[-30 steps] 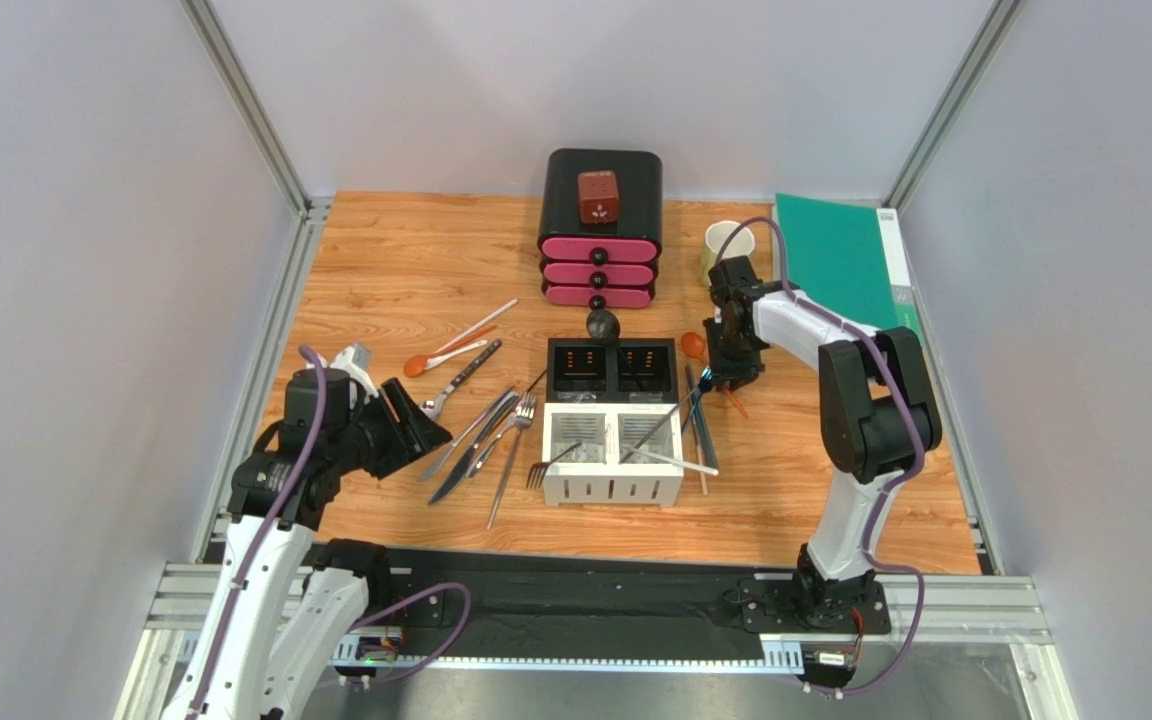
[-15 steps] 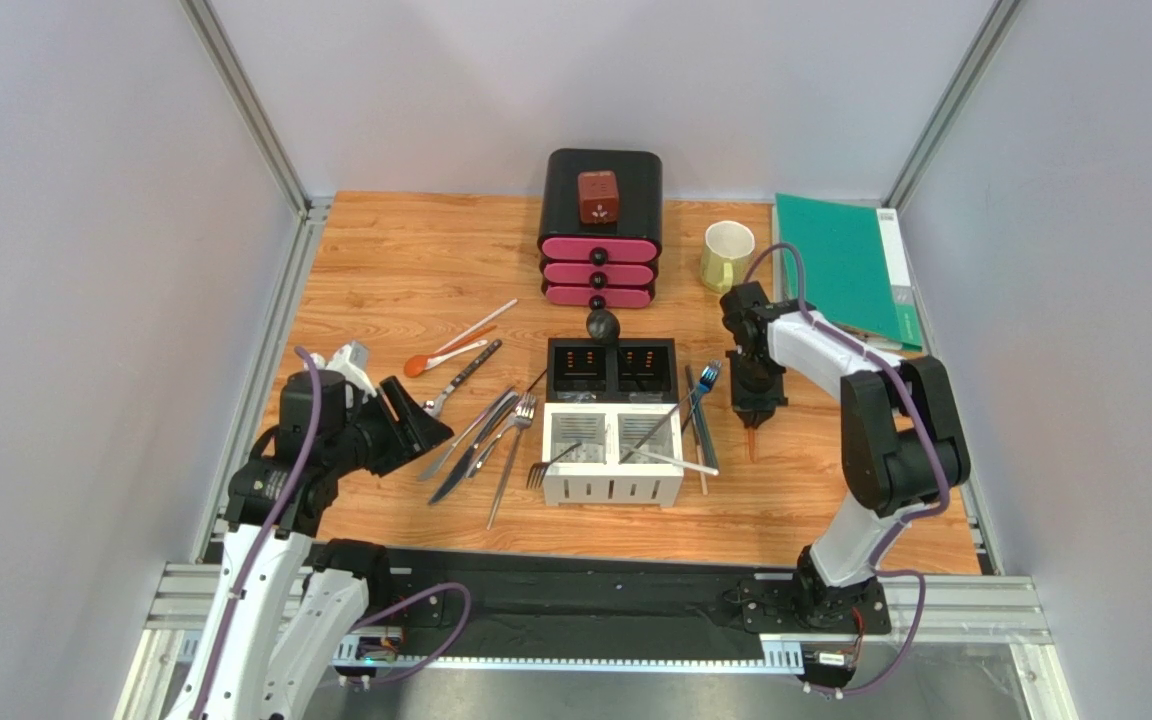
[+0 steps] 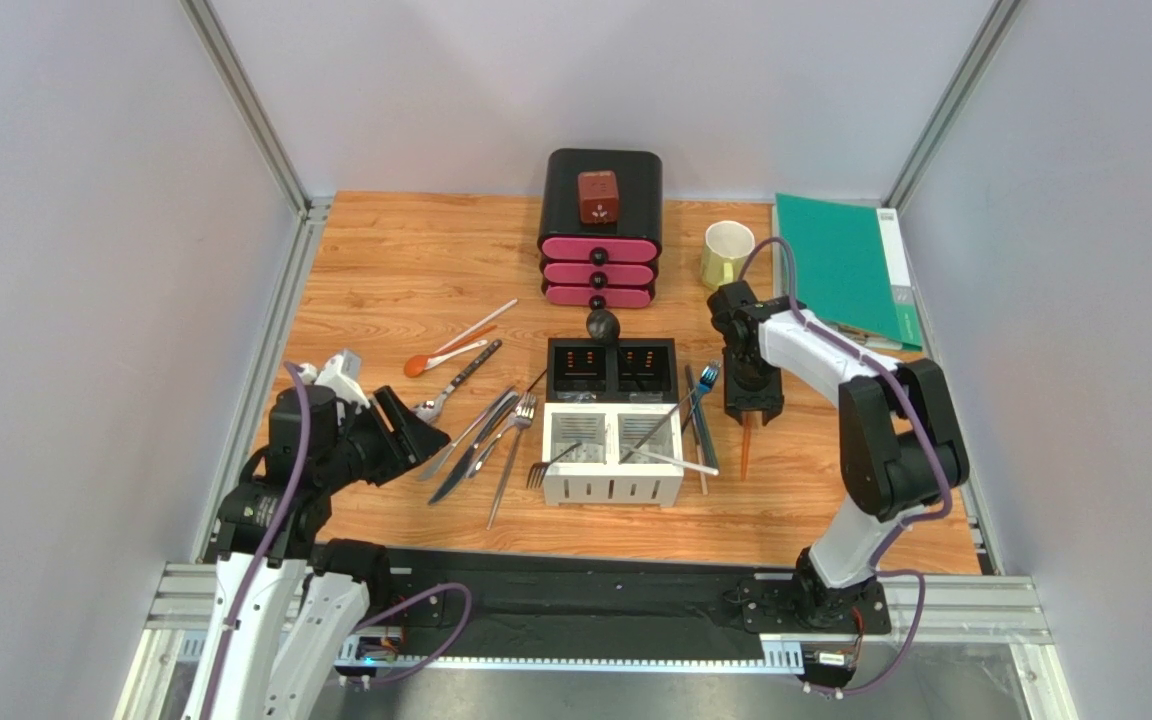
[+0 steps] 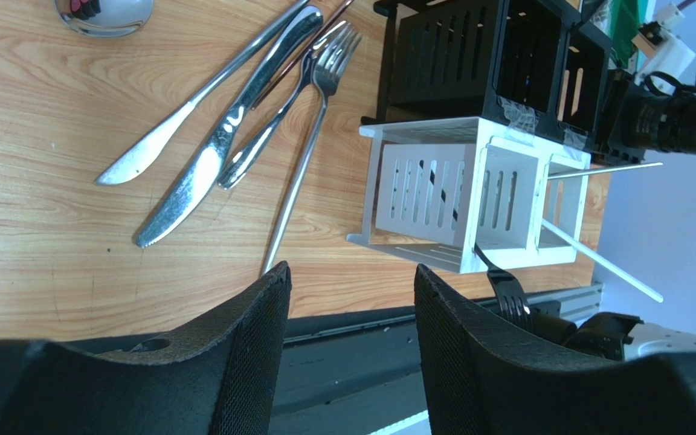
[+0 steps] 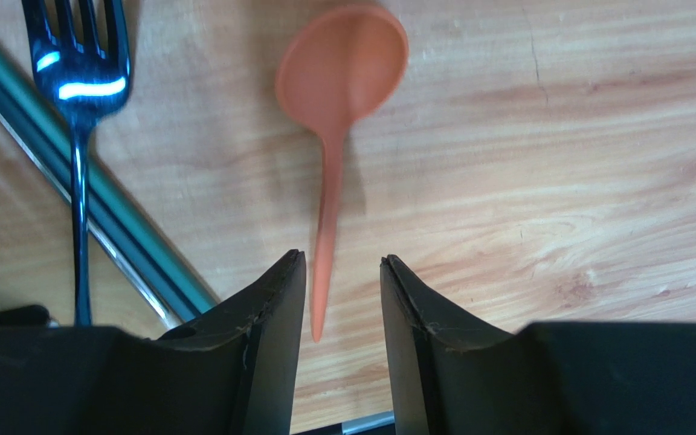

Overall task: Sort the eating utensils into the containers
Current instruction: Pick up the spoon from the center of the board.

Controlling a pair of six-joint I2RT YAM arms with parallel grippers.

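The orange spoon (image 5: pixel 343 68) is seen lying flat on the wooden table (image 3: pixel 387 270) just right of the caddy (image 3: pixel 612 483), its handle framed but not clamped by the right gripper (image 5: pixel 343 261)'s parted jaws, while the left gripper (image 4: pixel 352 276) is held partly open, nothing in it.

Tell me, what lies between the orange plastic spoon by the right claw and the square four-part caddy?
A blue metal fork and some slim dark sticks lie there; the top view shows them best.
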